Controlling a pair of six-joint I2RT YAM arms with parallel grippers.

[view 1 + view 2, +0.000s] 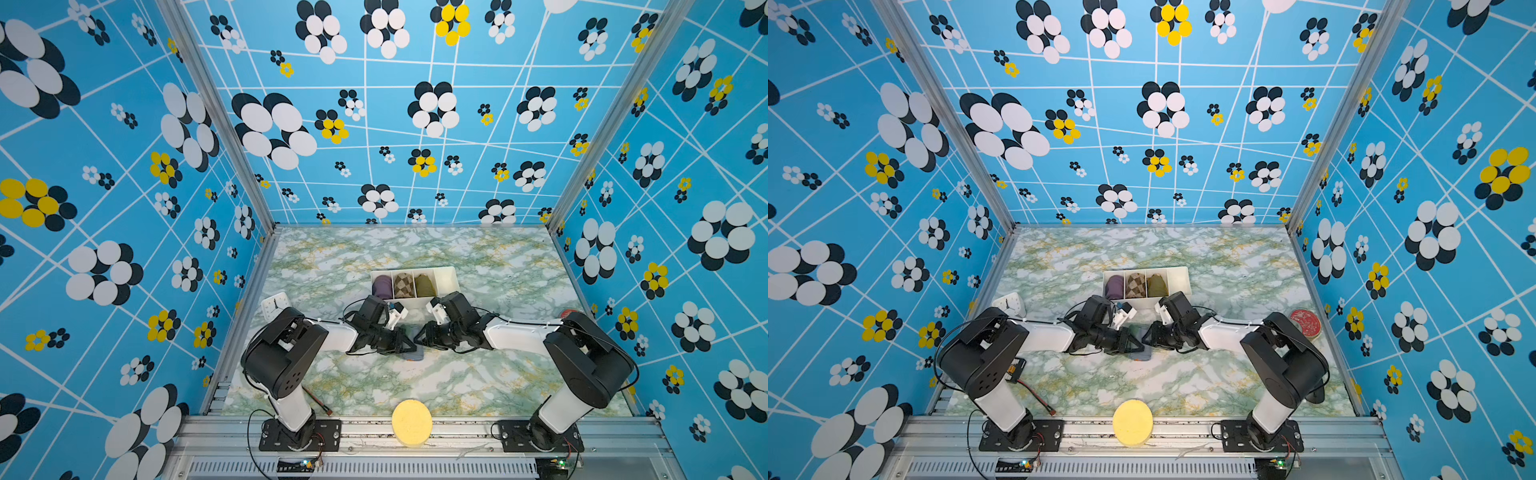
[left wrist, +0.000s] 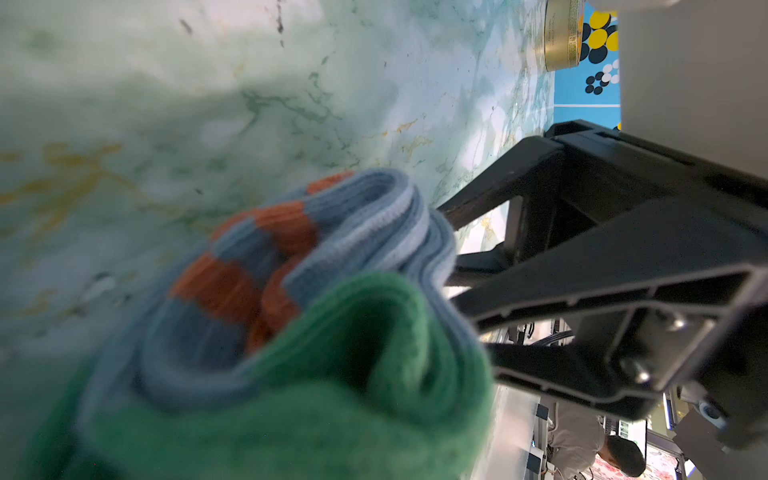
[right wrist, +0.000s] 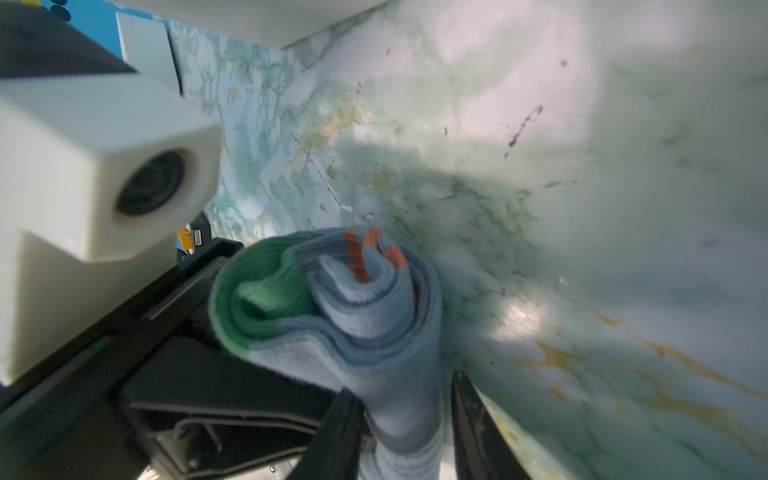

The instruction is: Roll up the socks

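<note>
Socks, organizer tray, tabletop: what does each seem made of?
Socks: soft ribbed knit, matte, with fuzzy edges. Organizer tray: likely rigid plastic, given its smooth, thin white walls. Tabletop: marble-look surface with soft glare, probably a printed film; can't confirm.

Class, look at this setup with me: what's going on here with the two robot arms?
Mid-table, the grey-blue socks are already wound into a roll showing green and orange. The right gripper has its jaws around the roll's loose blue end; the left gripper is shut at the green side. Behind them, a white divided tray holds three other rolled pairs, with one compartment empty.
</note>
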